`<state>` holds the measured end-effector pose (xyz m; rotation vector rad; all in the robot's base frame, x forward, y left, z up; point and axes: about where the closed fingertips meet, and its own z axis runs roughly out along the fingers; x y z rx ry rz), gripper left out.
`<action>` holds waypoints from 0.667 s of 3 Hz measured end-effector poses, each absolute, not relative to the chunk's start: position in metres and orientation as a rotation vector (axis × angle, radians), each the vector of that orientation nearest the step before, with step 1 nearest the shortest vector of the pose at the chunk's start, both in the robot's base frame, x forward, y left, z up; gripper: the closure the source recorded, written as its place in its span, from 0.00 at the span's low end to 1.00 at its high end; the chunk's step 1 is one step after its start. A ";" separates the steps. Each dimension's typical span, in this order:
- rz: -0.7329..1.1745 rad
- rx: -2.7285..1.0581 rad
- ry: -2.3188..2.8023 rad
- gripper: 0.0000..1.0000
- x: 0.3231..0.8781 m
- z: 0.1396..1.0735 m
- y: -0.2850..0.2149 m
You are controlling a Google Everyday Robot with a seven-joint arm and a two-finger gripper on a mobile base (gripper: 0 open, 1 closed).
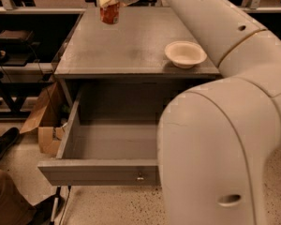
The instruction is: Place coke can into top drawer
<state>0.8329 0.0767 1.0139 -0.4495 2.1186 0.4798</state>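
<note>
Hovering tool [108, 3] clamped on coke can [109, 14], bowl [185, 54] right, open top drawer [96, 172] below.

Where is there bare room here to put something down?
The countertop is bare between the coke can, held at its far-left edge by the end effector, and the bowl at front right. The open top drawer shows bare floor on its left; the arm hides its right.

we are stretching our thick cream arm [215, 139] forward and leftward, its cream two-finger gripper [108, 2] gripping the orange-red coke can [109, 15] at a slant.
</note>
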 end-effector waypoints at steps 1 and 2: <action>0.585 -0.589 2.119 1.00 0.798 1.031 0.068; 0.586 -0.701 2.156 1.00 0.781 1.021 0.070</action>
